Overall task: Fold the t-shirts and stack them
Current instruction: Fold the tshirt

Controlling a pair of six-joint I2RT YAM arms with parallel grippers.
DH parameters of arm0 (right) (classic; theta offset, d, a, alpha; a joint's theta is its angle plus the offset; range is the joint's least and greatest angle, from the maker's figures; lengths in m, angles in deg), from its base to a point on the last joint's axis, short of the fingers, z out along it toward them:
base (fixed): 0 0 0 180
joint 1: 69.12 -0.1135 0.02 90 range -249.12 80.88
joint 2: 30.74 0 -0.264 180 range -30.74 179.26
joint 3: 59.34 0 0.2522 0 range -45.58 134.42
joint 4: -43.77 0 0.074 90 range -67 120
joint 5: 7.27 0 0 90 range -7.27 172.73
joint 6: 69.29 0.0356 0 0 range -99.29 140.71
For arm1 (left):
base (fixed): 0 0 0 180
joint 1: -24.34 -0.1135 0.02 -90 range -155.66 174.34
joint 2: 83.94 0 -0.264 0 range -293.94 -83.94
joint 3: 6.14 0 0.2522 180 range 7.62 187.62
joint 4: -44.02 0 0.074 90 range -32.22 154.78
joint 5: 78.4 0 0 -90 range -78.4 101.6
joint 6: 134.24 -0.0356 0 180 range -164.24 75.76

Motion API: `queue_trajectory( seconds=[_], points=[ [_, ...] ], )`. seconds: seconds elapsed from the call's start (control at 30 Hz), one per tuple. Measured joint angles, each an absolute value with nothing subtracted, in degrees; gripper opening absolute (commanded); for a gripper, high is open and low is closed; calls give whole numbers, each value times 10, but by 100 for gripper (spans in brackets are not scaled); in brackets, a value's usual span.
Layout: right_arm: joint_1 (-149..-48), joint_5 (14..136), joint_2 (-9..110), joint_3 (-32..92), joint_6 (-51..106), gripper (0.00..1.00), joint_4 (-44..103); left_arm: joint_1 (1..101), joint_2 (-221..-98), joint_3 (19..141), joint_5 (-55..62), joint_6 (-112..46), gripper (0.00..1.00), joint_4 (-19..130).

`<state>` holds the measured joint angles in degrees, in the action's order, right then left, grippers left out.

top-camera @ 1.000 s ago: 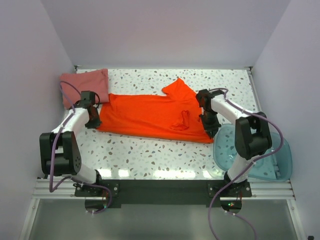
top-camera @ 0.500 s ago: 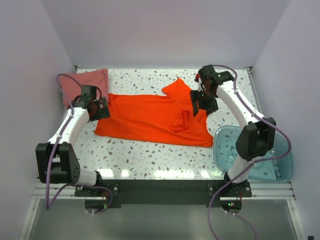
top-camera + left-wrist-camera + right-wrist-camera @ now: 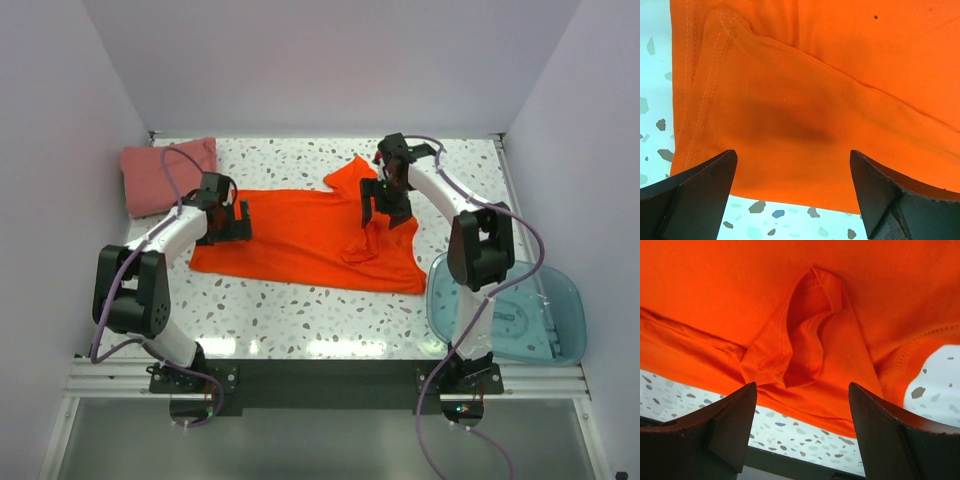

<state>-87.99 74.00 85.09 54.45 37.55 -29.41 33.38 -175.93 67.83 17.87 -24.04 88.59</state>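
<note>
A bright orange-red t-shirt [image 3: 300,235] lies folded lengthwise across the middle of the table, one sleeve [image 3: 355,175] sticking out at the back. The dusty pink-red t-shirt [image 3: 165,172] lies folded at the back left corner. My left gripper [image 3: 232,222] hovers over the orange shirt's left end, open, nothing between its fingers [image 3: 700,195]; below them I see the hem [image 3: 790,197]. My right gripper [image 3: 388,205] hangs over the shirt's right part, open and empty, above a bunched fold [image 3: 800,340].
A translucent blue plastic tub [image 3: 520,315] stands at the front right, partly past the table's edge. White walls close in the table on three sides. The speckled tabletop [image 3: 300,310] shows in front of the orange shirt.
Both grippers opened and let go of the orange shirt. The left one moved right onto the shirt's left end; the right one moved from the shirt's front right corner a little left and toward the back.
</note>
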Motion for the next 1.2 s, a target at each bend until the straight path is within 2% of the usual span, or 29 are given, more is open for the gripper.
queue_trajectory(
  seconds=[0.43,0.63,0.77,0.83,0.87,0.9,1.0,1.13,1.2],
  points=[
    [-901,755,911,544,401,76,-234,334,-1778,626,181,-246,100,849],
    [-908,777,938,545,405,66,-231,334,-1772,601,184,-250,100,842],
    [-909,787,947,545,406,52,-231,334,-1764,590,185,-253,100,835],
    [-909,788,948,545,406,41,-231,334,-1760,585,185,-254,100,829],
    [-909,789,948,545,408,35,-231,334,-1758,582,186,-254,100,827],
    [-909,790,948,545,408,19,-232,334,-1756,578,188,-254,100,825],
    [-909,798,948,547,411,2,-239,334,-1751,571,193,-254,100,820],
    [-909,808,948,576,413,0,-263,334,-1744,562,195,-253,100,810],
    [-909,811,948,596,414,4,-271,333,-1742,560,196,-253,100,809]
  ],
)
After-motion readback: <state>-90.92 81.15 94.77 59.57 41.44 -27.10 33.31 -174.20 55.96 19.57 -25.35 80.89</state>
